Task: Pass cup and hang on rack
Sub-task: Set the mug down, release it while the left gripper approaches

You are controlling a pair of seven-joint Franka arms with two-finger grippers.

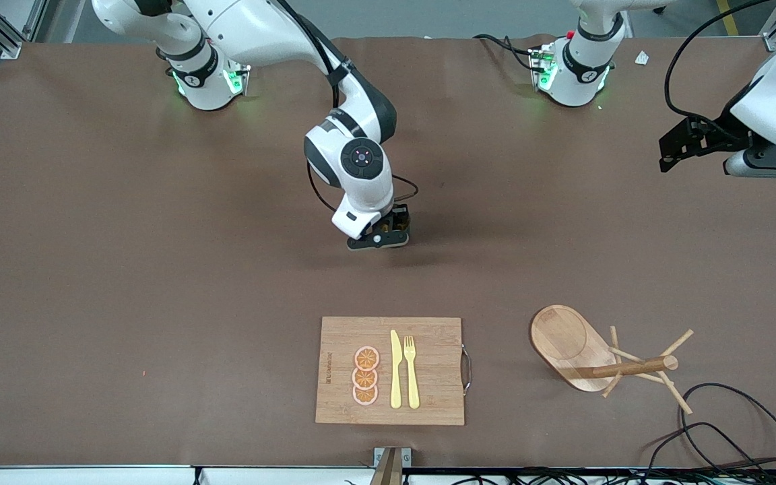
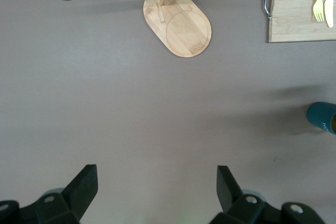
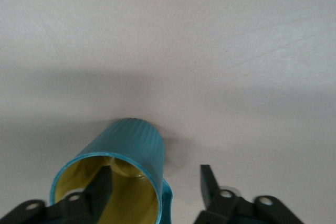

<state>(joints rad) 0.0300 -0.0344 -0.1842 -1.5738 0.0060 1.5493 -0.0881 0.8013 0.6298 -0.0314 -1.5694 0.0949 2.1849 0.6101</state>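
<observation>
Cup [image 3: 131,150] first, and it sits low on the brown table [image 1: 159,269] around the middle, standing upright with its mustard-yellow inside showing. In the front view the right arm's wrist covers most of it. The right gripper [image 1: 380,239] is down over it, and the right wrist view shows the fingers [image 3: 100,184] spread. One finger dips inside the rim, the other is outside by the small loop handle, and there is a gap between the outer finger and the wall, so nothing is pinched. Moving along, and nearer the front camera than the cup, lies the bamboo cutting board [image 1: 428,404]. It carries three orange slices [image 1: 365,376], a yellow knife [image 1: 395,369] and a yellow fork [image 1: 412,370] side by side, with a metal handle on the edge toward the left arm's end. Beside the board, toward that same end, the rack [image 1: 587,350] stands on its oval base, its pegs bare. A black cable [image 1: 731,417] loops on the table just beside it. Last, the left gripper [image 1: 672,149] waits in the air over the left arm's end of the table. Its wrist camera shows the fingers [image 2: 84,184] spread wide on nothing, with the rack, a corner of the board and the cup's dark teal side [image 2: 321,117] in sight below.
</observation>
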